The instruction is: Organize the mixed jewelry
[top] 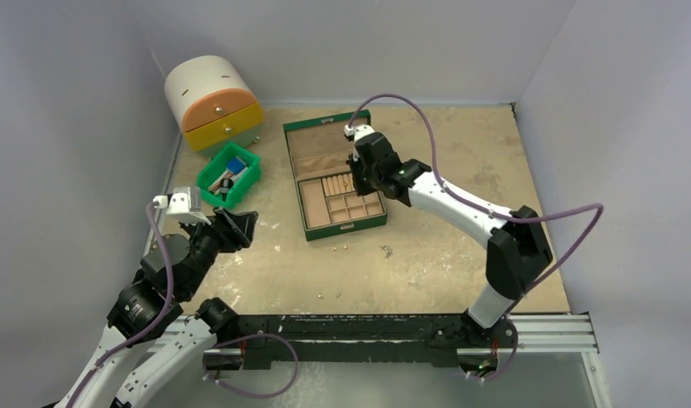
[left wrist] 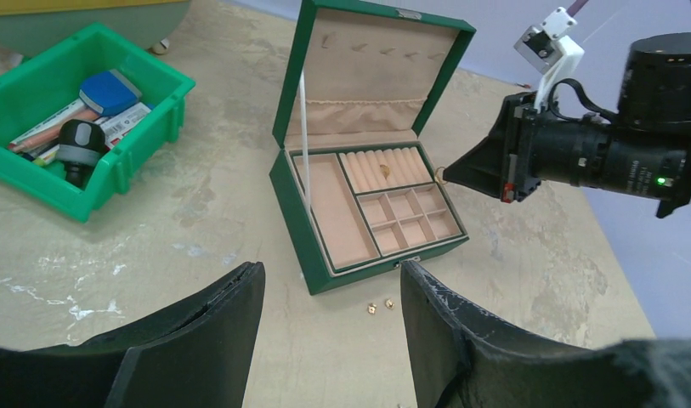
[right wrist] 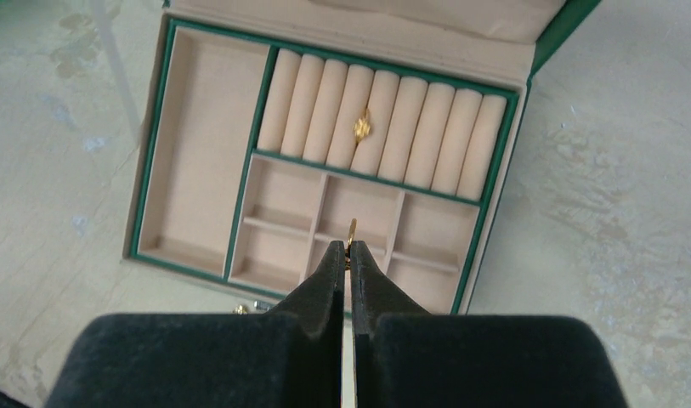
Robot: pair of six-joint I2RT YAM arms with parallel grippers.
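At the bottom of the left wrist view, the left end effector (left wrist: 331, 279) hangs spread and empty, probably parked clear of the work. Beyond it, two gold studs (left wrist: 380, 306) and a silver piece (top: 385, 250) lie loose on the bench (top: 444, 255), just before the open jewelry box (top: 292, 183). Over its small compartments (right wrist: 359, 212), the right end effector (right wrist: 348, 252) pinches a gold ring (right wrist: 352, 229) edge-up, likely for the ring rolls (right wrist: 410, 127), where one gold piece (right wrist: 362, 126) sits. The bench is mottled tan and the walls (top: 410, 51) are pale.
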